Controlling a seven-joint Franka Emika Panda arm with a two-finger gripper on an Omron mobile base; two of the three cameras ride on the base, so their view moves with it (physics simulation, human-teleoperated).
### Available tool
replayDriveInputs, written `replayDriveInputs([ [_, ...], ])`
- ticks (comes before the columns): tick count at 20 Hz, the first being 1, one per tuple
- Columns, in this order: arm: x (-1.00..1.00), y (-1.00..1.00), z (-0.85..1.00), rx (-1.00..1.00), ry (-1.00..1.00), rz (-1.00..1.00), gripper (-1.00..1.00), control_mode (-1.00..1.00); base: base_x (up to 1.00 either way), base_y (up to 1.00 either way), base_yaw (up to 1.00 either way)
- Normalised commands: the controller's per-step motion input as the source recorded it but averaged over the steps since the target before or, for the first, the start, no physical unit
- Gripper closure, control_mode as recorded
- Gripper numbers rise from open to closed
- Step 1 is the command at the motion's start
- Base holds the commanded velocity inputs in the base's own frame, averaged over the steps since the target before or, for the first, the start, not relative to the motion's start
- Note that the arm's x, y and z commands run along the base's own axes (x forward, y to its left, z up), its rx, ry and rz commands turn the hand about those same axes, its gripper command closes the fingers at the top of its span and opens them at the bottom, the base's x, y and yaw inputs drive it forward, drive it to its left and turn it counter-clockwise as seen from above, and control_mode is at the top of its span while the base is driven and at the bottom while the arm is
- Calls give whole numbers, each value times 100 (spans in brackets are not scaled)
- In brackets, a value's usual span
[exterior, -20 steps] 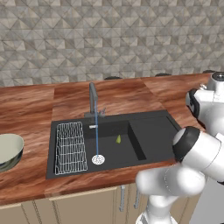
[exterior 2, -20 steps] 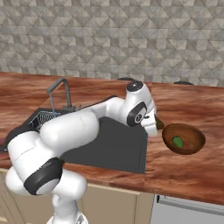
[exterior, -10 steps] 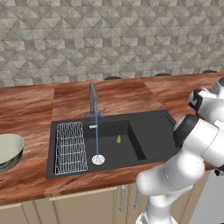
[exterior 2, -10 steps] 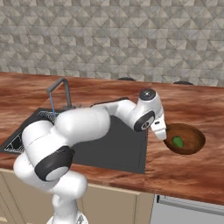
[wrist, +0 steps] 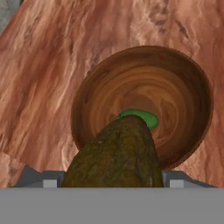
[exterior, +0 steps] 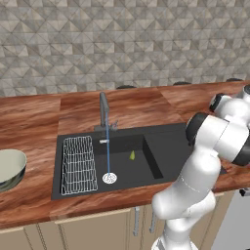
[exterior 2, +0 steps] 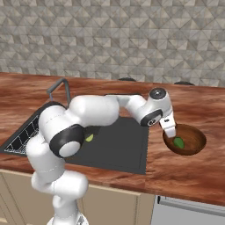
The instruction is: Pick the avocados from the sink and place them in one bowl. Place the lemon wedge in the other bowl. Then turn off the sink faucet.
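**Dark avocado held right above the wooden bowl**

While the claw (exterior 2: 169,128) stays clamped on the dark olive-brown avocado (wrist: 114,155), the brown wooden bowl (wrist: 183,92) lies directly below and just ahead of it on the desk (exterior 2: 202,176), the bright green avocado (wrist: 139,118) already inside. Fruit's long axis points into the bowl.

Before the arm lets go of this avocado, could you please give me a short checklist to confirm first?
1. Dark avocado between the end effector fingers: ok.
2. End effector over the wooden bowl: ok, near its rim.
3. Green avocado already in that bowl: ok.
4. Room beside it for a second fruit: ok.
5. Lemon wedge out of the sink: not ok.
6. Faucet off: not ok, water running.
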Motion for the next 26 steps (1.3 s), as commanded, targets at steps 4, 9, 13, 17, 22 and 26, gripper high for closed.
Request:
replayDriveInputs([
  [4,29,-35,-25,0,0,0,100,-100,0,0,0],
  [9,14,-47,-28,0,0,0,100,-100,0,0,0],
  [13,16,-34,-27,0,0,0,-100,-100,0,0,0],
  [17,14,-23,-3,0,1,0,-100,-100,0,0,0],
  [22,0,-12,13,0,2,0,-100,-100,0,0,0],
  [26,1,14,14,0,7,0,-100,-100,0,0,0],
])
